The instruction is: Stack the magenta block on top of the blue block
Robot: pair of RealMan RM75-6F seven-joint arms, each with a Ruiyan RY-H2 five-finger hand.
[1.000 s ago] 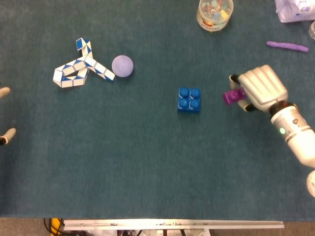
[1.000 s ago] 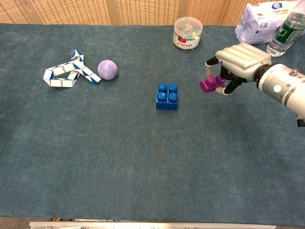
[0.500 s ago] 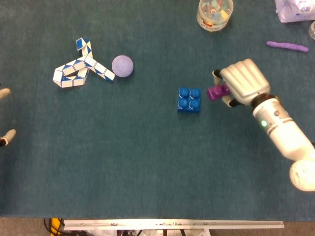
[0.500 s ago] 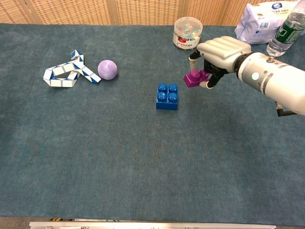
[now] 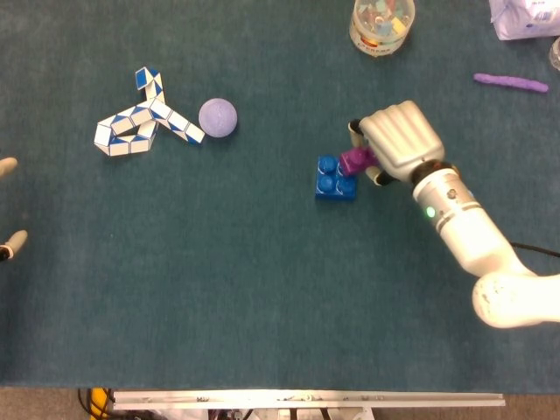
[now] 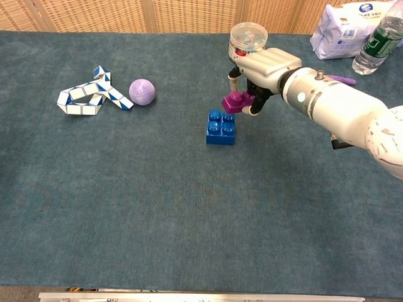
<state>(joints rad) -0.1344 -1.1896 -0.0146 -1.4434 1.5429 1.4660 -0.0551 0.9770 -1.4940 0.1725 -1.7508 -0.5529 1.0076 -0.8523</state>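
While the blue block [image 6: 220,127] sits flat on the teal table [image 6: 157,214] around the middle, the right hand [image 6: 261,70] is hanging just over its far right corner, fingers pinched down on the magenta block [image 6: 237,102]. That block's in the air, overlapping the blue one's edge, not seated. Further back left there's a lilac ball [image 6: 142,91] touching a blue-white twisty puzzle [image 6: 88,93]. Left hand: only fingertips [image 5: 9,164] peek in from the left edge, can't tell its grip.
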